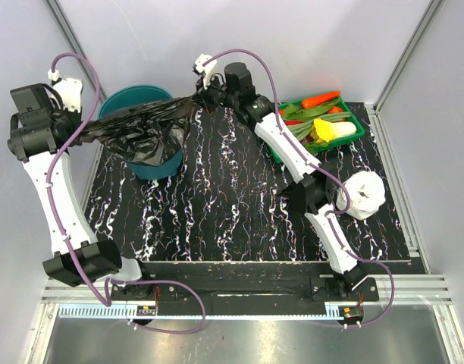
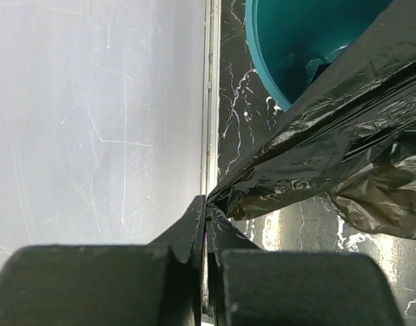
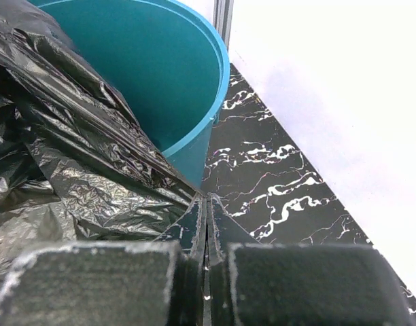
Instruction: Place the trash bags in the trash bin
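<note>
Across the mouth of the trash bin (image 1: 133,92), at the far left of the table (image 1: 239,212), the trash bags (image 1: 145,135) are held stretched as a taut black band. One end is pinched in the fully closed left gripper (image 2: 206,212) and the other in the equally closed right gripper (image 3: 206,204). A loose, crumpled mass of the film is draped over the bin's near rim and down its outer wall, so most of the plastic appears to lie outside the bin rather than in it. If the film were released as it lies, it would probably slide down the outside. The film is thin and glossy and only a narrow edge is caught in each pinch, so a slip or a tear could be caused by further stretching. The light bin could also be dragged or tipped by film snagged on its rim. The left gripper is seen close to the side wall of the enclosure, so little room is left for an outward move. The green vegetable tray (image 1: 358,130) and the white plastic wad (image 1: 366,196) are set well apart on the right, and nothing but the bags' own slack is found between the film and the bin's opening.
</note>
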You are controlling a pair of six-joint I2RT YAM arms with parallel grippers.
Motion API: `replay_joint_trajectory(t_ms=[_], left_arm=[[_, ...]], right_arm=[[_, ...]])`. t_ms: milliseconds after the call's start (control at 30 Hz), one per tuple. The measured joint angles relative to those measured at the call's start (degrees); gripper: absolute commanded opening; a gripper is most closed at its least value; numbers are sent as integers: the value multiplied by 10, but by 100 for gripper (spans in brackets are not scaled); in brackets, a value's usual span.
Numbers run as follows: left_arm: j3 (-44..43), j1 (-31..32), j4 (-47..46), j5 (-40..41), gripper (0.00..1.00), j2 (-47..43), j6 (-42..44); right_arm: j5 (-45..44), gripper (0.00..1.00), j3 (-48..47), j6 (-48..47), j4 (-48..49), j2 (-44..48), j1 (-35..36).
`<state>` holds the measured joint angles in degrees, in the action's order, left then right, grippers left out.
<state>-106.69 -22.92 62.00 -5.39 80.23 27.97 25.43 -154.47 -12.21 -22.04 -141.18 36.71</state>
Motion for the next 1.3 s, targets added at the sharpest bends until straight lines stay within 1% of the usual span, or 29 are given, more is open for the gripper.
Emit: replay_joint_trajectory(t_ms=[233, 433, 633, 800, 967, 1133, 1300], left_arm=[[39, -11, -36, 20, 0, 19, 4], [54, -12, -79, 42, 0, 50, -11], [102, -13, -144, 59, 0, 57, -28], [119, -13, -174, 60, 0, 81, -43], [157, -13, -194, 50, 0, 87, -56], [200, -12, -215, 22, 0, 80, -65], [219, -14, -232, -33, 2, 75, -71]], right_arm=[[-7, 1, 0, -4, 41, -27, 7], [-9, 1, -5, -4, 76, -47, 8], [-12, 1, -6, -9, 106, -53, 12], [-19, 1, -6, -19, 127, -54, 15], [-23, 0, -3, -29, 136, -60, 16], [-24, 0, 21, -39, 135, -60, 18], [-23, 0, 36, -40, 133, -60, 19]])
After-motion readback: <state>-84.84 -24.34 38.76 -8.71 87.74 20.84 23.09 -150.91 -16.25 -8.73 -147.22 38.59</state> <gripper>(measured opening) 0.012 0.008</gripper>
